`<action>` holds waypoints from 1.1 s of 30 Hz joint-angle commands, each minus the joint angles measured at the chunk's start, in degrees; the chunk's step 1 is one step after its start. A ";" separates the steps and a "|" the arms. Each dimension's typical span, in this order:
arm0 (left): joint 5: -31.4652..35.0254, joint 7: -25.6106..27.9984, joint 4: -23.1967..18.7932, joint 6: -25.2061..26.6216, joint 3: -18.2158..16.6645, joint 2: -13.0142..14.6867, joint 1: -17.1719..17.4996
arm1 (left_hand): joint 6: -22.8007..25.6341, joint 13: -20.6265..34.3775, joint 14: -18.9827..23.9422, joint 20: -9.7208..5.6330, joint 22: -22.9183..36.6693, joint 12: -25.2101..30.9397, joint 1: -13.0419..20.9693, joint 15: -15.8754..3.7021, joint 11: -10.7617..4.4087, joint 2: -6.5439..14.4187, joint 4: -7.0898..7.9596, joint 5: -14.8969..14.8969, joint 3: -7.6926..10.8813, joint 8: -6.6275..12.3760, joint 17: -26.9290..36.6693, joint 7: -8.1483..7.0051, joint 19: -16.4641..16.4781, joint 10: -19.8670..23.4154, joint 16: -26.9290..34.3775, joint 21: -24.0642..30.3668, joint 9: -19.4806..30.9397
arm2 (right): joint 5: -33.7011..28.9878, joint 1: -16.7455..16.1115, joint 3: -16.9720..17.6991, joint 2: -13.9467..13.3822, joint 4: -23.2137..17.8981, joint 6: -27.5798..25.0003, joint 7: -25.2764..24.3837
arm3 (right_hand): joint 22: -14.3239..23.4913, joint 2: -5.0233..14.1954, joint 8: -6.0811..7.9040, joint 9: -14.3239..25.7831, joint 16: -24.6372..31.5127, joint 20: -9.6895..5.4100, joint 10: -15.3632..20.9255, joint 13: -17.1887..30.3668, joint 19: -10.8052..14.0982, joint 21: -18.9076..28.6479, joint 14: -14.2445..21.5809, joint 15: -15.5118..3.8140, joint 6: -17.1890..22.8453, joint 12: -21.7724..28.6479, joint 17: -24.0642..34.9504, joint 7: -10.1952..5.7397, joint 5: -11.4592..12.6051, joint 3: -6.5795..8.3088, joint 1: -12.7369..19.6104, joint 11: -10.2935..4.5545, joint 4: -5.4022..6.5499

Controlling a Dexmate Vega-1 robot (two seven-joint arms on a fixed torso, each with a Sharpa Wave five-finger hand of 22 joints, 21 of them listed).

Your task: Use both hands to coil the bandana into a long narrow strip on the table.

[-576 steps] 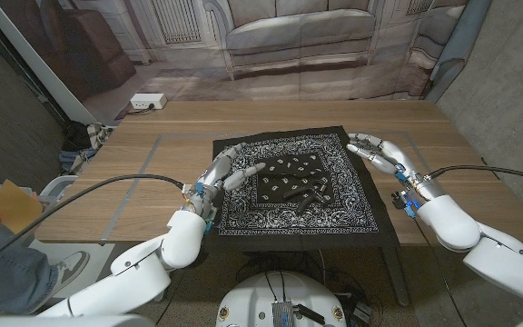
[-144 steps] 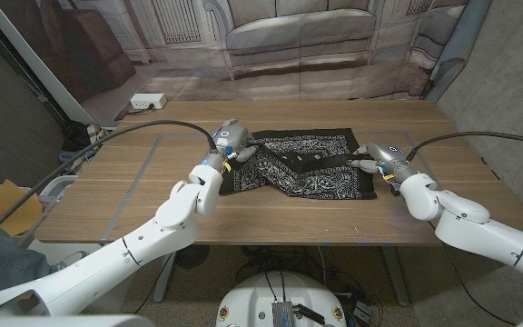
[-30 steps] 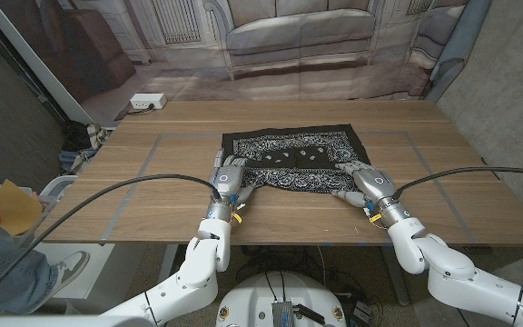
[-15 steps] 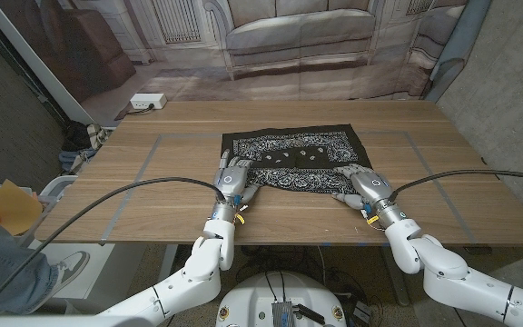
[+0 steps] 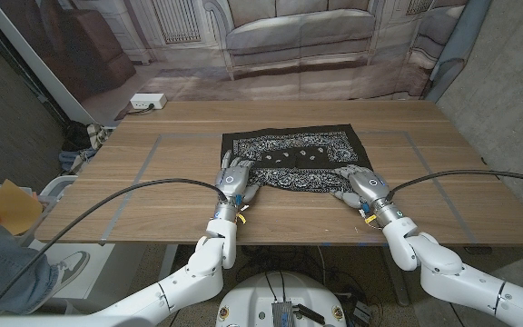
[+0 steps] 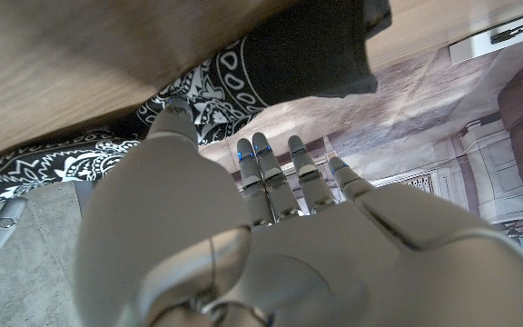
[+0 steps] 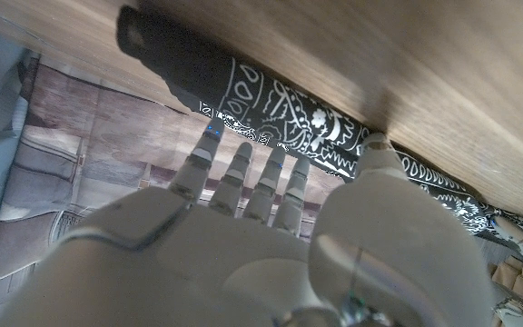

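Head view: the bandana [image 5: 296, 156] lies a little above the centre of the frame on the table [image 5: 134, 195], a black cloth with white paisley print, folded into a wide band with its near edge uneven and bunched. The left hand [image 5: 235, 181] sits at the band's lower left corner, back upward, its fingers [image 5: 243, 168] reaching onto the cloth's near edge. The right hand [image 5: 360, 183] sits at the lower right corner in the same way, fingers [image 5: 349, 171] on the near edge. Both arms enter from the frame's bottom corners, each trailing a black cable [image 5: 107, 207].

Left wrist view: the left hand [image 6: 271, 245] has its fingers held straight and close together, the thumb tip at the printed hem [image 6: 202, 86]. Whether cloth is pinched between them I cannot tell.

Right wrist view: the right hand [image 7: 271, 241] shows slightly spread, straight fingers beside the cloth's rolled edge [image 7: 280, 104], thumb tip at the print; a grasp cannot be told.
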 commanded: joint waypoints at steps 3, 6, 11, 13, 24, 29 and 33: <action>-2.90 5.94 3.47 -2.36 -0.33 -1.62 -0.77 | 9.07 -0.06 5.91 -2.60 -0.21 1.24 2.71 -3.96 -1.84 2.32 -1.11 0.15 1.72 2.20 -0.35 -1.01 4.00 9.04 0.57 0.95 0.04 | 0.38 1.16 0.01 0.99 2.72 3.04 -2.24 | 0.48 0.47 3.45 0.26 0.72 -1.40 6.70 -0.08 2.81 1.02 6.13 -3.73 13.28 2.13 0.19 -0.39 0.02 0.42 1.54 -2.40 0.33; -3.55 7.44 4.00 -3.11 -0.55 -1.88 -0.86 | 16.64 -0.26 11.41 -4.63 -0.37 1.30 4.63 -4.93 -3.52 3.64 -2.09 -0.11 2.87 3.96 -0.48 -1.26 7.40 15.97 0.77 1.15 -0.09 | 0.62 1.09 0.17 1.19 2.79 3.11 -2.63 | 0.55 1.10 4.98 0.28 0.46 -1.83 9.66 -0.14 3.17 0.94 8.25 -4.42 19.82 2.74 0.13 -0.41 -0.35 0.50 2.21 -2.78 0.35; -4.78 10.28 4.61 -5.20 -1.05 -2.11 -0.82 | 24.47 -0.37 19.61 -7.22 -0.51 0.33 6.41 -6.70 -3.97 4.97 -3.09 -0.87 4.48 5.77 -0.63 -1.12 12.26 24.40 0.48 1.20 -0.09 | 1.25 1.03 0.54 1.54 2.93 3.44 -3.51 | 0.65 3.36 6.25 0.10 0.55 -2.84 12.62 -0.17 3.88 0.99 11.04 -5.34 26.94 2.82 0.29 -0.58 -0.80 1.09 3.13 -3.11 0.76; -5.32 10.44 4.25 -5.55 -1.29 -2.04 -0.78 | 25.86 -0.36 20.99 -7.28 -0.51 0.12 6.60 -6.95 -4.13 5.28 -3.16 -0.95 4.80 6.17 -0.62 -1.05 12.94 25.86 0.36 1.13 -0.10 | 1.35 1.12 0.66 1.56 2.84 3.52 -3.65 | 0.67 3.12 6.22 -0.10 0.51 -3.18 15.03 -0.20 4.21 0.99 12.23 -5.61 29.11 3.04 0.27 -0.66 -1.37 0.85 3.61 -3.02 0.51; -8.85 9.48 -0.59 -9.05 -3.56 -0.05 -0.24 | 28.24 0.33 26.96 -7.75 -0.54 -0.27 7.15 -7.69 -4.29 5.70 -3.39 -0.95 5.84 6.73 -0.60 0.22 16.33 30.82 -0.29 1.00 0.17 | 3.22 1.98 1.94 0.75 0.90 5.34 -2.02 | 0.74 4.82 6.70 -0.10 0.71 -3.58 15.90 -0.28 4.14 0.91 14.07 -6.43 32.44 2.67 0.40 -0.64 -1.78 1.16 3.62 -3.04 1.08; -10.55 6.60 -4.21 -8.94 -4.89 0.90 0.14 | 29.36 0.88 28.48 -7.97 -0.54 0.18 7.10 -7.89 -4.10 5.65 -3.36 -1.13 6.08 7.70 -0.57 0.36 17.01 32.56 -0.46 0.88 0.93 | 4.34 2.53 2.62 0.16 -0.54 5.51 0.52 | 0.76 4.88 6.72 -0.12 0.54 -3.34 15.69 -0.30 3.64 0.71 13.94 -6.15 32.91 2.44 0.42 -0.65 -1.89 1.12 3.58 -3.03 1.13; -10.92 3.65 -7.06 -7.94 -5.43 1.92 0.09 | 31.62 1.38 31.14 -8.38 -0.57 0.67 7.05 -7.88 -3.71 5.07 -3.60 -1.86 6.51 8.72 -0.58 0.53 18.46 34.91 -0.65 0.83 0.77 | 6.05 2.95 3.51 -0.41 -2.16 5.10 3.52 | 0.76 4.88 6.70 -0.14 0.43 -3.06 15.63 -0.31 3.27 0.56 13.87 -5.75 33.20 2.29 0.43 -0.64 -1.98 1.07 3.53 -3.00 1.16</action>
